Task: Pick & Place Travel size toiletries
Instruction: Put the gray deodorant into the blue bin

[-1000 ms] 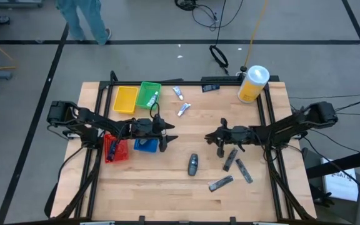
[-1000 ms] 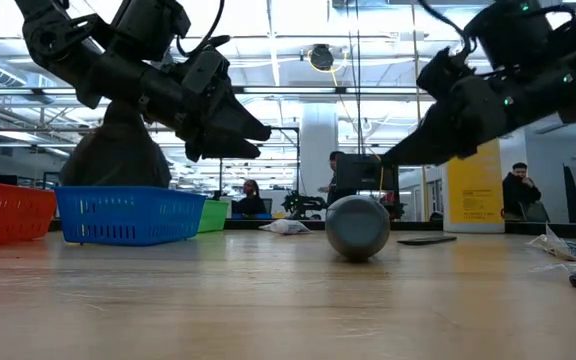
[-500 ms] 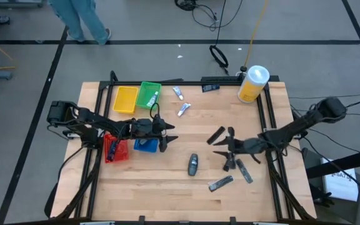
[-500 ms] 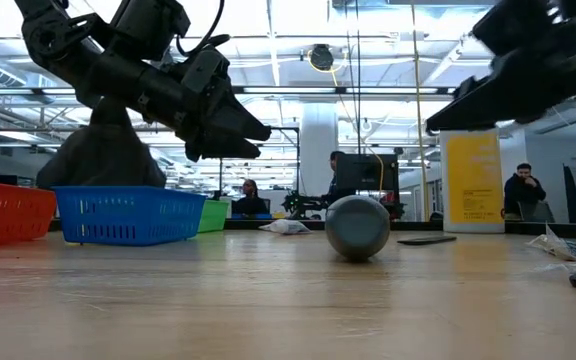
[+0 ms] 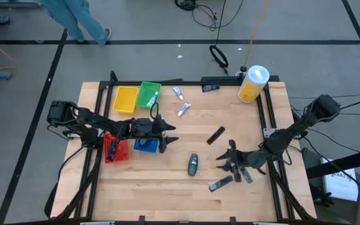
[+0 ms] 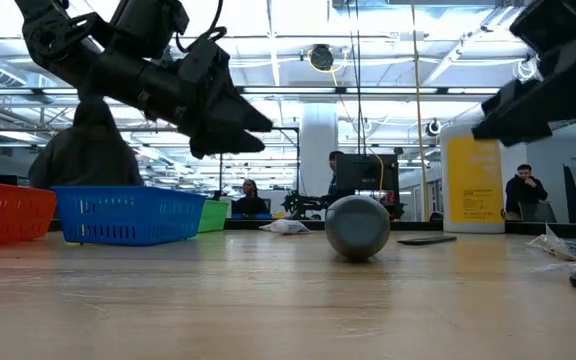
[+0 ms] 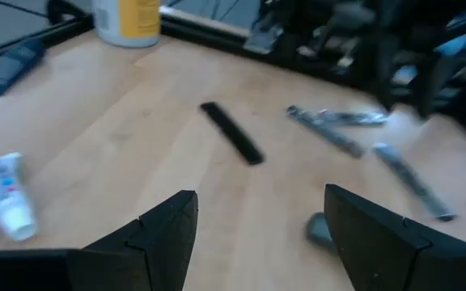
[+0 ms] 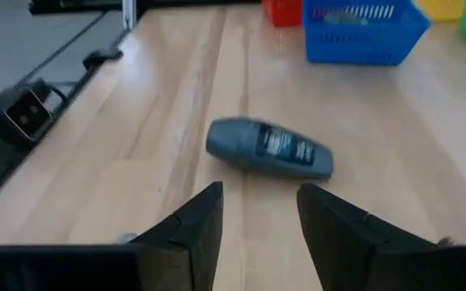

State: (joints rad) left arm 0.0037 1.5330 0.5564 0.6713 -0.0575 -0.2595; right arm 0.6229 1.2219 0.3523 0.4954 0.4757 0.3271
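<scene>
The left gripper point(image 5: 167, 134) hangs above the wooden surface point(image 5: 167, 181), just beside the blue tray point(image 5: 145, 145). Its fingers point(image 7: 164, 234) are spread wide with nothing between them. In the left wrist view they frame bare wood, with a white tube point(image 7: 2, 194) lying off to one side and a flat black strip point(image 7: 231, 132) farther ahead.

The right gripper point(image 5: 225, 161) is down near the front right part of the surface, over a cluster of dark oblong pieces point(image 5: 242, 174). Its fingers point(image 8: 192, 230) stand partly apart and grasp nothing. In the right wrist view the gap between them shows only wood. A rounded grey bottle point(image 5: 193, 164) lies on its side a little ahead of them, apart from both fingers. Whether the fingertips touch any dark piece under the arm I cannot tell.

Another dark flat piece point(image 5: 220, 183) lies just in front of that cluster, and the flat black strip point(image 5: 215, 135) lies alone between the two grippers. Two white tubes point(image 5: 180, 101) lie near the back edge, beside the green tray point(image 5: 149, 95), which holds one more tube. The yellow tray point(image 5: 125, 99) sits next to the green one. The red tray point(image 5: 115, 149) is beside the blue one and holds something dark. The big yellow container point(image 5: 252, 84) stands at the back right corner. A person point(image 5: 74, 15) stands on the floor beyond the surface
</scene>
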